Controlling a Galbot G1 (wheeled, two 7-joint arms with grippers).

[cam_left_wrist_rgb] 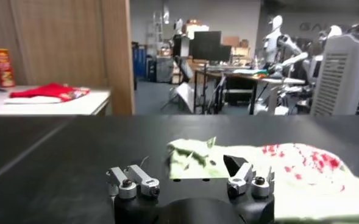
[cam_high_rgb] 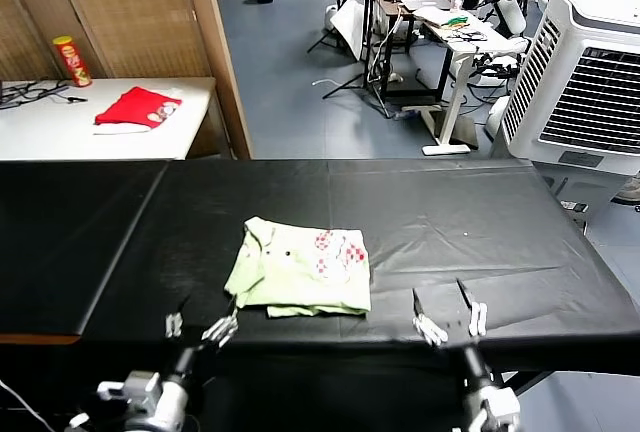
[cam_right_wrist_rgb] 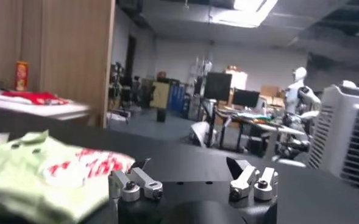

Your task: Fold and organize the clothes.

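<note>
A pale light-green T-shirt (cam_high_rgb: 300,267) lies folded into a compact rectangle near the front middle of the black table (cam_high_rgb: 470,212), its red-pink checkered print facing up. My left gripper (cam_high_rgb: 210,304) hovers open and empty at the shirt's front-left corner. In the left wrist view the gripper (cam_left_wrist_rgb: 187,161) has the shirt (cam_left_wrist_rgb: 289,176) just beyond it. My right gripper (cam_high_rgb: 438,292) stands open and empty a short way right of the shirt. In the right wrist view this gripper (cam_right_wrist_rgb: 188,163) is apart from the shirt (cam_right_wrist_rgb: 39,173), which lies off to one side.
A red cloth (cam_high_rgb: 138,107) and a red can (cam_high_rgb: 72,60) rest on a white table behind the black one. A wooden partition (cam_high_rgb: 215,52) stands at the back left. A large white air cooler (cam_high_rgb: 590,82) is at the far right.
</note>
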